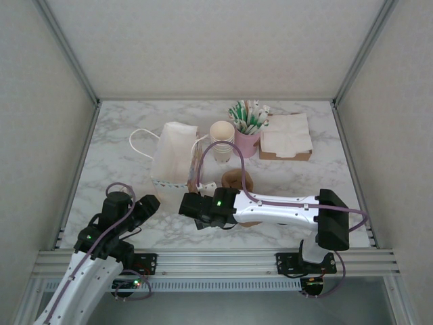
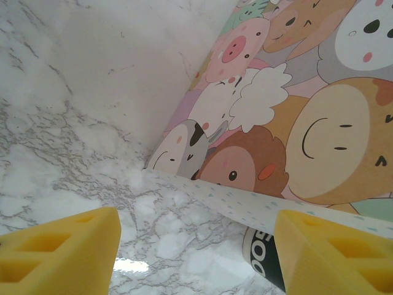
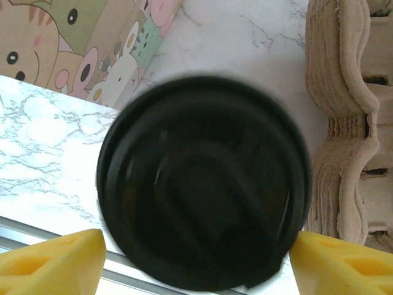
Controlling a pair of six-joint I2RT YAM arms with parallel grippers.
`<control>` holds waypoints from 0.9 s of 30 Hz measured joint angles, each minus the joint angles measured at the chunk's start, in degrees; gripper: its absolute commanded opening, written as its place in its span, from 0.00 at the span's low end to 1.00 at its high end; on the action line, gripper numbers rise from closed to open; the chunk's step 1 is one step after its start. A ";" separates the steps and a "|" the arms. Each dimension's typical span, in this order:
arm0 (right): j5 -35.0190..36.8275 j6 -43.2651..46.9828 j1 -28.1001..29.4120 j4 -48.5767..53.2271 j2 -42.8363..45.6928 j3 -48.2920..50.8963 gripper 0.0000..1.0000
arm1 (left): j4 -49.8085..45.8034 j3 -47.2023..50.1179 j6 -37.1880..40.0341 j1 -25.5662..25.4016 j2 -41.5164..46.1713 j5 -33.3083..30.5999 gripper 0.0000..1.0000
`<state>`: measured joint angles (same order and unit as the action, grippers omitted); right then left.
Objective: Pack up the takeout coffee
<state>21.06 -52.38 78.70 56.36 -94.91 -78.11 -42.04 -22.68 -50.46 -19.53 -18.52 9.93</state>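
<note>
Broadly, a marble table (image 1: 122,135) is shown from above, with a cartoon-printed bag (image 1: 174,152) standing upright at 11 o'clock from the arms' wrists. A pulp carrier stack (image 3: 344,123) is seen at 3 o'clock in the right wrist view.

The takeout coffee (image 3: 202,184) is centred in that view, just beside the carrier stack, with the bag at 10 o'clock. It is seen from directly above, so only its round lid is visible and the cup wall is hidden beneath it.

The right gripper (image 3: 202,255) is placed around the coffee, its yellow fingertips (image 3: 55,261) at 7 and 5 o'clock, close against the lid's rim. Whether the cup is clamped or let go cannot be told, since the contact is hidden and the lid is blurred. The left gripper (image 2: 196,246) is held beside the bag's mouth edge with its jaws spread and nothing clamped between them.

The coffee is judged light but top-heavy if filled, which cannot be told. The paper wall is expected to yield under a hard squeeze, and the smooth plastic lid to slip or pop off if used as the hold. The cup is best taken by the wall just under the lid rim, with moderate pressure, and kept upright.
</note>
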 measured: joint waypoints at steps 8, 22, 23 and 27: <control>0.42 0.59 0.00 0.20 0.04 -0.87 0.80 | 0.02 0.00 0.00 0.00 0.00 0.00 0.67; 3.26 5.40 0.15 -2.62 9.66 1.29 0.74 | 0.26 0.00 0.02 0.00 -1.05 -0.02 0.67; 3.87 6.45 0.17 -3.32 11.74 2.12 0.74 | 0.24 0.00 0.02 0.00 -1.09 0.00 0.67; 8.52 9.51 0.44 -5.73 20.70 6.05 0.75 | 0.24 -0.02 0.02 0.00 -1.09 -0.02 0.67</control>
<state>29.58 -42.87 79.13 50.63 -74.22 -72.05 -41.80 -22.70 -50.43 -19.53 -19.62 9.91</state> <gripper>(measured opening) 0.738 0.671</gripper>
